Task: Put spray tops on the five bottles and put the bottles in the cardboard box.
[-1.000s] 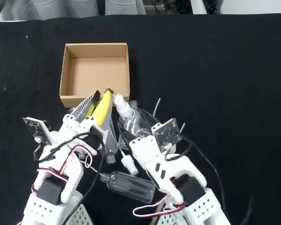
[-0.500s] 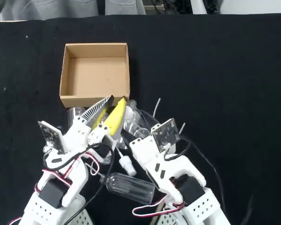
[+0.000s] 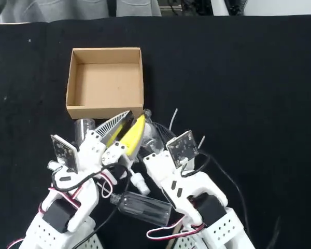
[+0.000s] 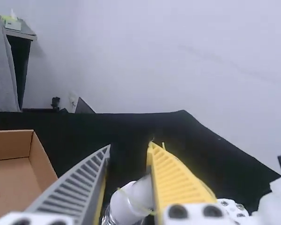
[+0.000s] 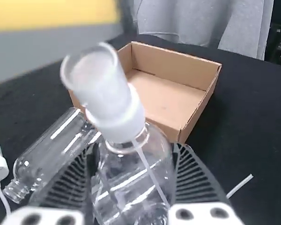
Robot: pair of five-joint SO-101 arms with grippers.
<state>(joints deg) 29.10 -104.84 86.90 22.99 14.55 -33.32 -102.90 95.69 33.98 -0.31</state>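
No writing, label, number or sign can be read. The cardboard box (image 3: 104,106) at 11 o'clock in the high view has plain walls. The clear bottle (image 5: 131,183) and its white spray top (image 5: 103,93) carry no legible print.

Both arms are white printed plastic with black servo blocks (image 3: 56,211) set into the joints. The left arm (image 3: 67,207) ends in a grey finger (image 3: 114,124) and a yellow finger (image 3: 133,134), both ribbed. The right arm (image 3: 192,189) has black ribbed fingers (image 5: 194,180). Red, white and black wires (image 3: 88,171) run along the left arm, and a black cable (image 3: 230,181) along the right. Each wrist carries a small square camera board (image 3: 182,147).
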